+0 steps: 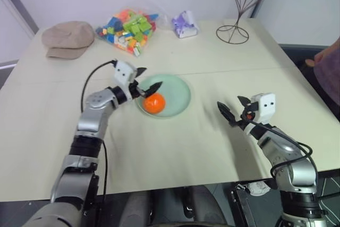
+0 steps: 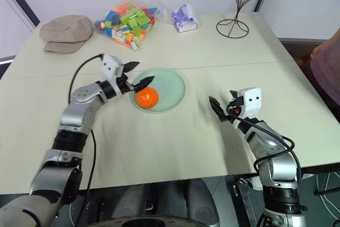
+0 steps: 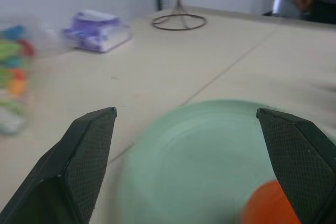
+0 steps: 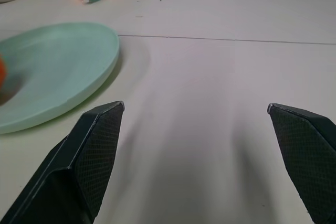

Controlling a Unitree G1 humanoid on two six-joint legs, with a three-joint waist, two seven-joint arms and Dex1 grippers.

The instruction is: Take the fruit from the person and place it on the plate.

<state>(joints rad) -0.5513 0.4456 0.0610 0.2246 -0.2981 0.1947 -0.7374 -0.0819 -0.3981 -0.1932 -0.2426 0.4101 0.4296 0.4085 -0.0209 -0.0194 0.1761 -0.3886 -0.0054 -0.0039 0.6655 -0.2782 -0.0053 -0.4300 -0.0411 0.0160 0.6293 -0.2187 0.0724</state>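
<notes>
**Fruit on the plate, both grippers spread wide**

Look at the middle of your table [image 1: 175,152]: the fruit [image 1: 154,103] sits on the plate [image 1: 178,91], on the side of the dish nearest your left arm, close to the rim. Your left gripper [image 1: 146,86] hangs right over that same edge, its two black fingers parted with the orange ball just below and between them, and neither finger looks to be clamping it. In the left wrist view the fingers [image 3: 86,156] stand far apart, the green dish fills the space between, and the fruit peeks in low beside one fingertip.

Over on your right, the right gripper [image 1: 234,111] hovers above bare tabletop, well apart from the plate, and its jaws are spread open too, holding nothing. The right wrist view shows its fingers [image 4: 86,163] wide, with the plate off to one side.

At the far right edge you can see the person [image 1: 326,70], an arm and a maroon sleeve just beyond the table corner.

Along the far side of the table, you have a tan cap [image 1: 68,38], a clear bag of toy bricks [image 1: 127,27], a small purple-and-white pack [image 1: 185,25] and a wire stand [image 1: 234,30]. All sit well clear of the plate.
</notes>
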